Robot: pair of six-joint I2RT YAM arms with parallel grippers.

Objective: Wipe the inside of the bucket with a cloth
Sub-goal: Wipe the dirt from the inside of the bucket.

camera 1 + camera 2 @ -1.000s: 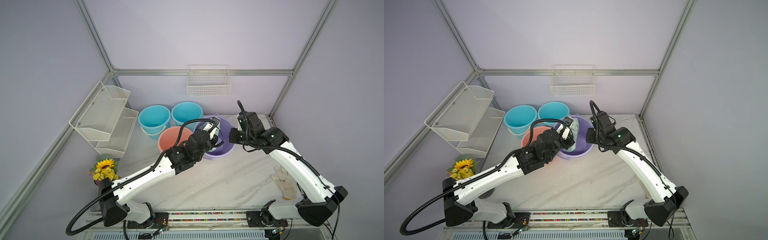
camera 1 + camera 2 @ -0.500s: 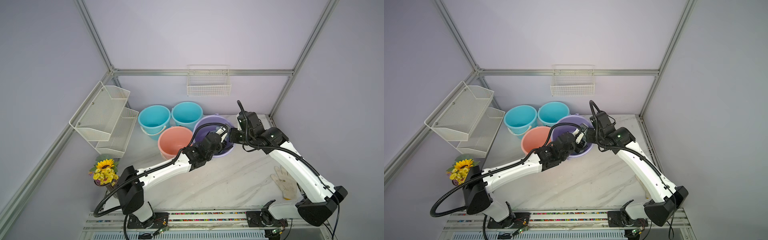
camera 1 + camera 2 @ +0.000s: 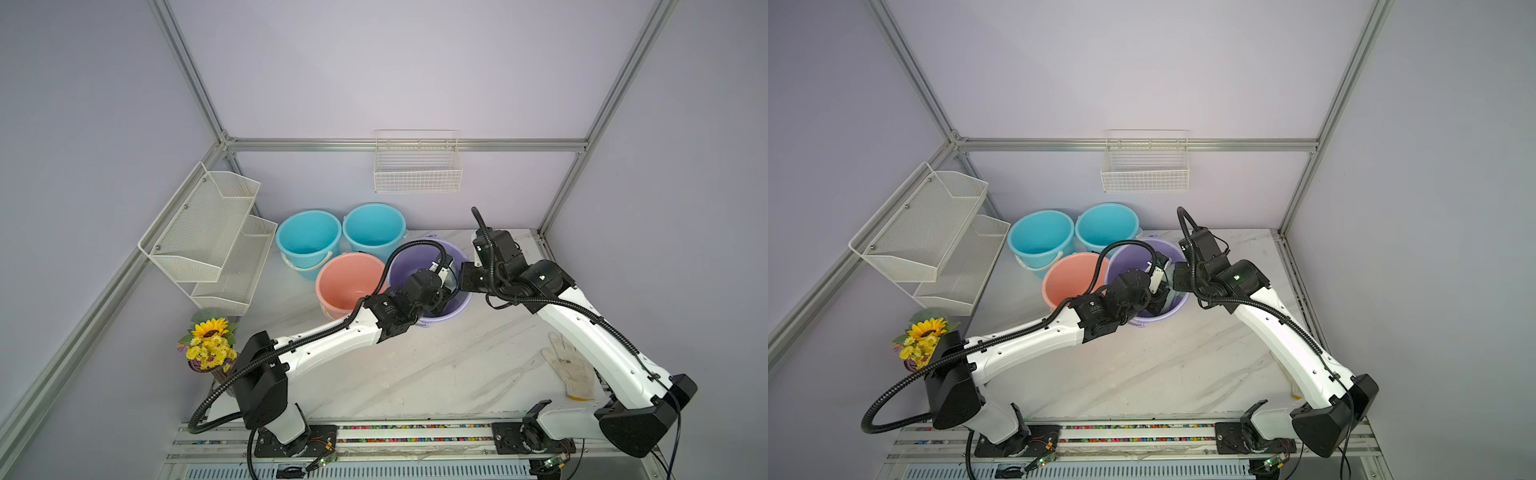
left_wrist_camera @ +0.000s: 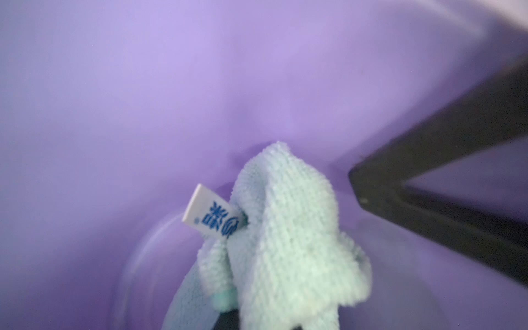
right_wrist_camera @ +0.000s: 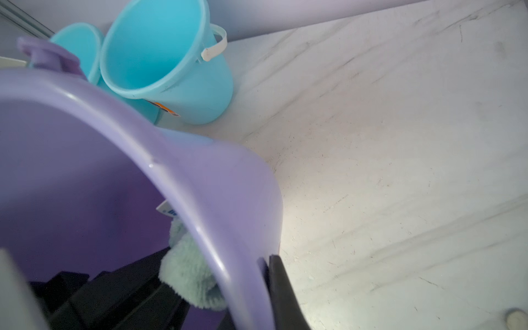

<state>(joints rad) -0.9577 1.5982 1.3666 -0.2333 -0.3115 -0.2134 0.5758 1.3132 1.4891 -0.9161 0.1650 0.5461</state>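
Left wrist view put me right inside the purple bucket [image 4: 143, 85] — its wall filled almost all I could see. The cloth [image 4: 288, 243], pale green and fluffy, hung bunched up low in there, and its small white tag [image 4: 211, 217] stuck out to one side. I could not tell if the cloth touched the wall. The left gripper [image 5: 148, 274] was squeezed tight on the cloth. In the right wrist view I saw its black fingers [image 5: 114, 285] deep in the bucket, with the cloth poking out past them. The right gripper [image 3: 463, 282] was pinched on the bucket's rim — one black finger [image 5: 281, 285] pressed on the outside of the wall, and a dark bar in the left wrist view looked like the other one inside. In both top views the purple bucket stood on the white table [image 3: 415, 374], just beside the pink bucket [image 3: 351, 282], with two blue buckets [image 3: 309, 237] [image 3: 374, 226] behind them. A white glove [image 3: 569, 370] lay well apart by the right arm, and yellow flowers [image 3: 210, 345] sat near the left arm's base.
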